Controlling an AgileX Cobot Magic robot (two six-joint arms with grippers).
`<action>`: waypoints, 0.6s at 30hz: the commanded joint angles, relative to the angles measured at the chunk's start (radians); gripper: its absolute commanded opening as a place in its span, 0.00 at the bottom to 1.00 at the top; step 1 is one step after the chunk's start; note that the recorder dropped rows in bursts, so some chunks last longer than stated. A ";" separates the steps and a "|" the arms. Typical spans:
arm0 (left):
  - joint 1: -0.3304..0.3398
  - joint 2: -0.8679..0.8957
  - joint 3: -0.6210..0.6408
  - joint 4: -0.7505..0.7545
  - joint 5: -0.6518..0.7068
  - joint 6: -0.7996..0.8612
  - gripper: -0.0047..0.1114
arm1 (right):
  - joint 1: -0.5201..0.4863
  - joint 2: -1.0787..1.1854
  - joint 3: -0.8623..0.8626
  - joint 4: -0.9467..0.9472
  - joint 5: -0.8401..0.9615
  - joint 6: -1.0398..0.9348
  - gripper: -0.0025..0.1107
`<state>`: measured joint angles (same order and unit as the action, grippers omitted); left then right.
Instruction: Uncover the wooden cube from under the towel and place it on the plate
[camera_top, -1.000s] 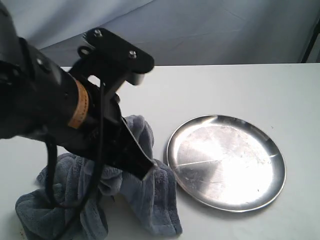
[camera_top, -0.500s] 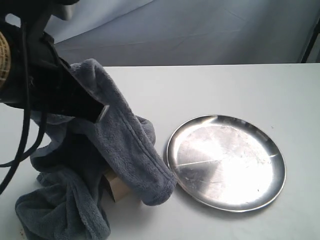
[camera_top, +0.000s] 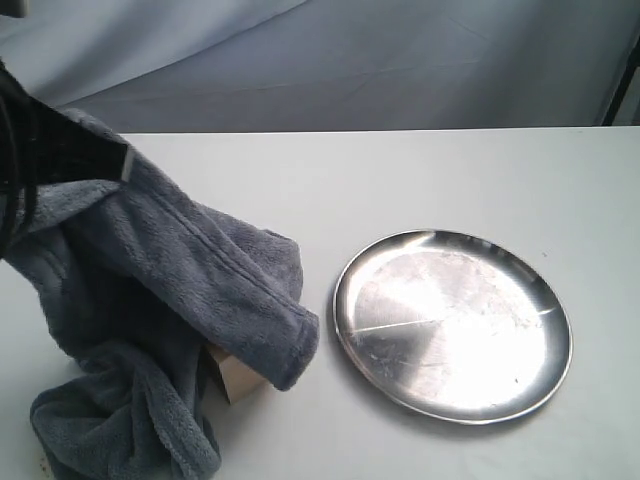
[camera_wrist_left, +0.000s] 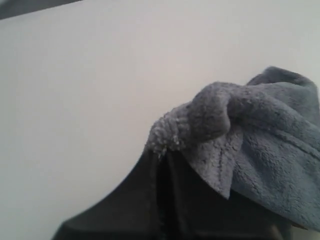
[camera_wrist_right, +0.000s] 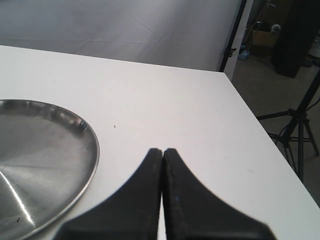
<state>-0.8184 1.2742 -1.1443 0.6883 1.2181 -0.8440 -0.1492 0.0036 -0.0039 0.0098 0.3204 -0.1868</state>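
Towel (camera_top: 170, 260) pinched by left pincer (camera_wrist_left: 160, 152), wooden cube (camera_top: 235, 375) peeking out; right pincer (camera_wrist_right: 163, 150) closed.

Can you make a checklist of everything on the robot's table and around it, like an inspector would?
Surface: white table, plain.
Job's things: towel held up by one part, the rest heaped on the table; wooden cube peeking out under it, only a little showing; plate empty, beside the towel.
Clutter: nothing seen.
Grippers: left gripper shut on the towel; right gripper shut, holding nothing, near the plate.
Cables: thin black cable by the left arm.
Surroundings: grey backdrop; tripod stand past the table's edge.
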 joint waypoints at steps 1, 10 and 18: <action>0.136 -0.003 0.042 -0.033 -0.057 0.050 0.04 | 0.000 -0.004 0.004 -0.010 0.000 0.003 0.02; 0.368 -0.003 0.158 -0.164 -0.108 0.169 0.04 | 0.000 -0.004 0.004 -0.010 0.000 0.003 0.02; 0.448 0.005 0.281 -0.315 -0.268 0.281 0.04 | 0.000 -0.004 0.004 -0.010 0.000 0.003 0.02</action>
<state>-0.3866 1.2742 -0.8976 0.4026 1.0112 -0.5852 -0.1492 0.0036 -0.0039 0.0098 0.3204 -0.1868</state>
